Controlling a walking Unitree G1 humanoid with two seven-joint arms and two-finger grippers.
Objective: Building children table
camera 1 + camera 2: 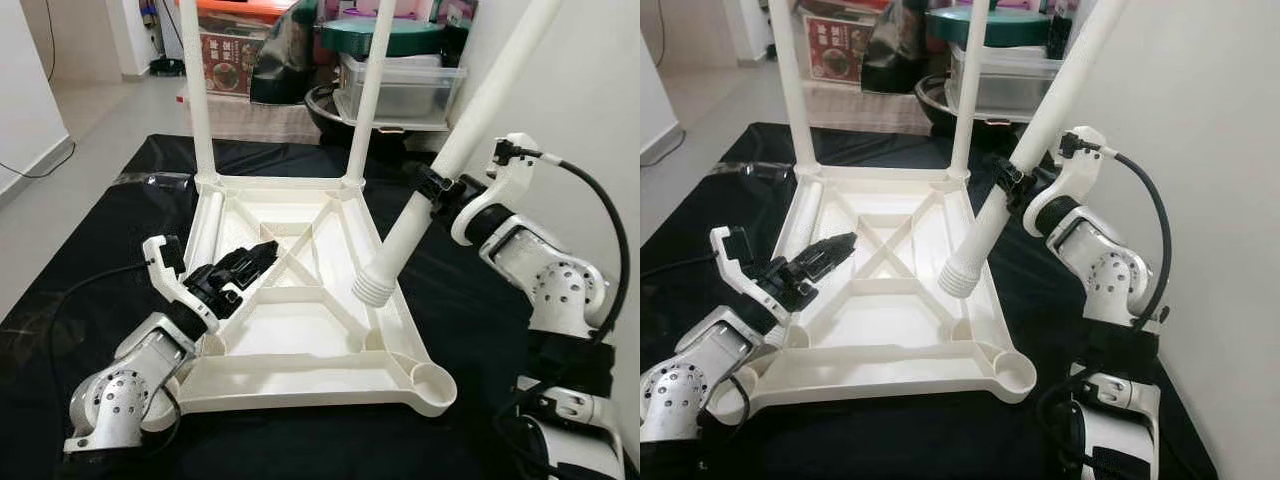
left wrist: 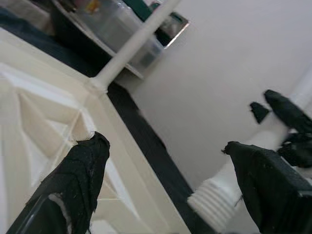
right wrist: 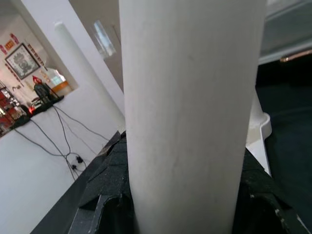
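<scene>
The white children's table top (image 1: 300, 395) lies upside down on a black cloth. Two white legs (image 1: 198, 90) (image 1: 370, 90) stand upright in its far corners. My right gripper (image 1: 432, 188) is shut on a third leg (image 1: 470, 130), which is tilted, with its threaded end (image 1: 372, 290) hanging just above the top's right rim. The near right corner socket (image 1: 432, 380) is empty. Another leg (image 1: 207, 228) lies along the left edge. My left gripper (image 1: 255, 258) is open, hovering well above the ribs on the left side; its fingers (image 2: 83, 170) stand wide apart.
The black cloth (image 1: 480, 330) covers the work surface. Behind it stand a clear plastic box (image 1: 400, 90) with a green lid, a red carton (image 1: 225, 55) and dark bags. A white wall (image 1: 1200, 150) rises close on the right. Grey floor (image 1: 90, 130) lies to the far left.
</scene>
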